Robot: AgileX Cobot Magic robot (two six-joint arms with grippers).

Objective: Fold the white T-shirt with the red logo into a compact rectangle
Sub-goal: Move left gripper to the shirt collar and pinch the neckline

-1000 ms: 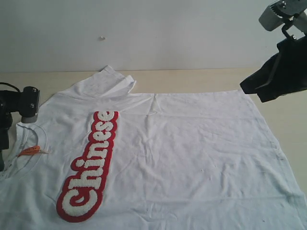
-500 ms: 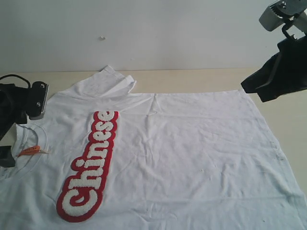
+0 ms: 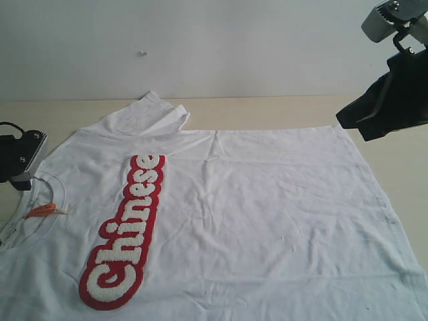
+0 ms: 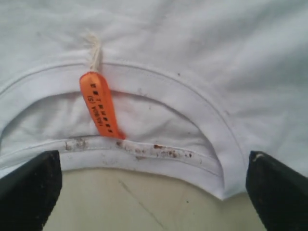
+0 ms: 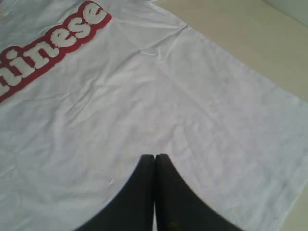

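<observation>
The white T-shirt [image 3: 267, 214] lies spread flat and face up on the table, neck to the left, hem to the right. The red logo [image 3: 125, 231] runs along its chest and also shows in the right wrist view [image 5: 45, 45]. My left gripper [image 4: 154, 195] is open, fingers [image 4: 29, 190] wide apart, just above the ribbed collar [image 4: 159, 159] with its orange neck tag [image 4: 100, 103]; nothing is between them. My right gripper [image 5: 155, 161] is shut and empty, hanging in the air over the shirt's far right hem corner [image 3: 342, 120].
The far sleeve [image 3: 150, 114] is bunched and folded at the shirt's back edge. Bare tan table [image 3: 267, 108] shows behind the shirt, with a white wall beyond. The left arm [image 3: 19, 159] sits at the left edge of the exterior view.
The left arm has swung and come down a little, over the collar. The right arm and the shirt have not moved.
</observation>
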